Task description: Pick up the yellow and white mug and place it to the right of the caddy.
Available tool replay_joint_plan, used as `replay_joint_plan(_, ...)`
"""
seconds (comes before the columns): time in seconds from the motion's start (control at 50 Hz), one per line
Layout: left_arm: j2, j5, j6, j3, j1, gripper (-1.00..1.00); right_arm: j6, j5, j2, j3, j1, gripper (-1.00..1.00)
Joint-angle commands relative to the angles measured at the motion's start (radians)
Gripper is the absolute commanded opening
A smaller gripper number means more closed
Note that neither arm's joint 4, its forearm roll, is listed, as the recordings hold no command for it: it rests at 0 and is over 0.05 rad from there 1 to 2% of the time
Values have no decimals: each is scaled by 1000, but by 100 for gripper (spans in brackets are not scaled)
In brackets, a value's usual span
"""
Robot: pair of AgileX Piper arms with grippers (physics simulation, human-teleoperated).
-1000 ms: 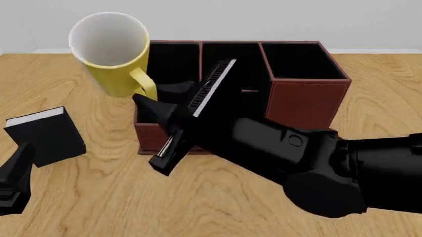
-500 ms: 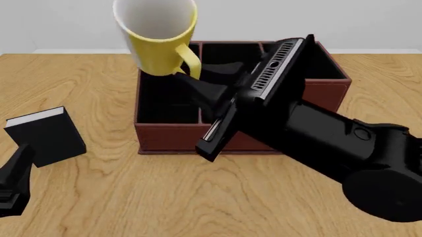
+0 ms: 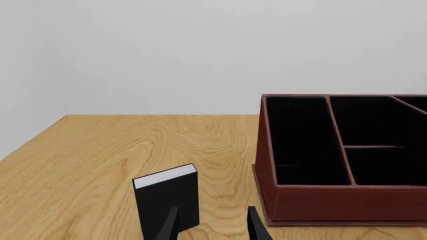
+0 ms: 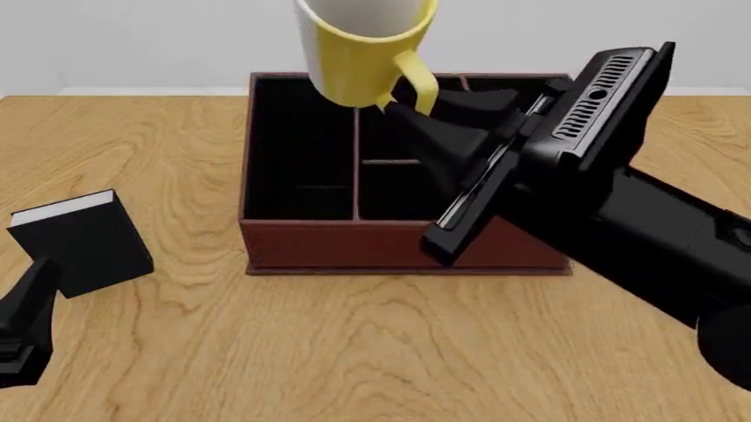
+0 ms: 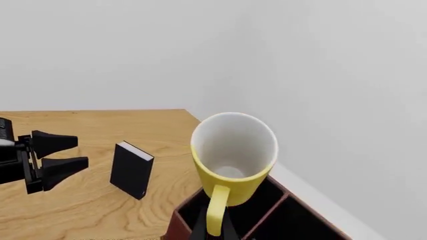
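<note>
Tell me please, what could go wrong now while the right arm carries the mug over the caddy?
1. The right gripper seems to hold the yellow and white mug only by its handle, so the mug might swing or slip.
2. The mug hangs above the caddy; a slip could drop it into a compartment.
3. Lowering too early could knock the caddy's far rim.

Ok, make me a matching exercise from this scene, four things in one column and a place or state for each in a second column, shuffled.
Things:
1. yellow and white mug
2. caddy
3. black book
4. left tool

States:
A. standing on the table left of the caddy
B. held by its handle in the right tool, in the air
C. open, holding nothing
D. resting on the table, compartments showing nothing inside

Pairs: 1-B, 2-D, 3-A, 4-C
</note>
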Motion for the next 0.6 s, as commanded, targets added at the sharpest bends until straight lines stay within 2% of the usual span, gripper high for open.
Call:
replay_joint_plan(0.02,-3,4,0,-1,0,100,-2,16,-58,23,-45,-100)
replay_joint_plan(0.6,-4,5,0,-1,0,100,-21,55,-144,54,-136,-100)
